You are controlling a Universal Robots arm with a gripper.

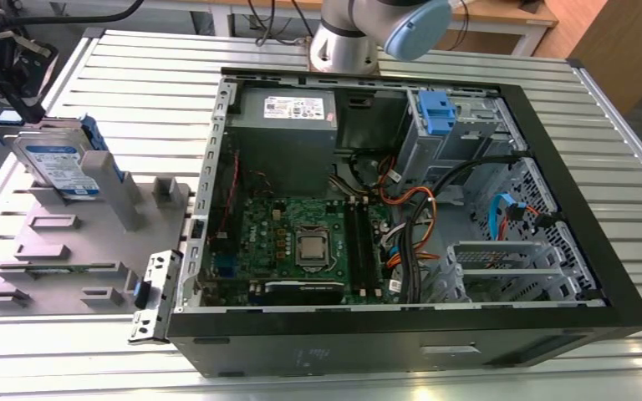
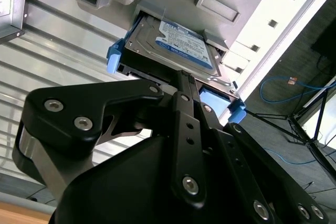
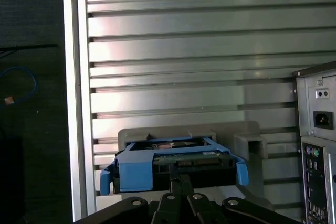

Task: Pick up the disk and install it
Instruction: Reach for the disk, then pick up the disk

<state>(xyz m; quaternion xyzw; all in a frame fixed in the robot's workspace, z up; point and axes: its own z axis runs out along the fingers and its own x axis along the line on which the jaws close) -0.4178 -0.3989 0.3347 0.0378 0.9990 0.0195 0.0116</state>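
Observation:
The disk [image 1: 63, 163] is a silver-grey drive with a white-and-blue label and blue side rails. It stands upright in a slot of the grey fixture plate [image 1: 76, 251], at the exterior view's left. My gripper [image 1: 29, 117] hangs over its upper edge there. In both wrist views the black fingers come together at the middle of that edge of the disk [image 2: 178, 43] [image 3: 173, 163]. My gripper [image 2: 184, 85] [image 3: 179, 178] looks shut, with its tips at the disk. I cannot tell whether anything is pinched between them.
An open computer case [image 1: 588, 276] lies in the middle of the slatted metal table [image 1: 131, 67]. Inside are a motherboard [image 1: 298, 242], a grey power-supply box [image 1: 287, 113] and a blue clip [image 1: 436, 113] by the drive cage. The arm's base [image 1: 343, 42] stands behind the case.

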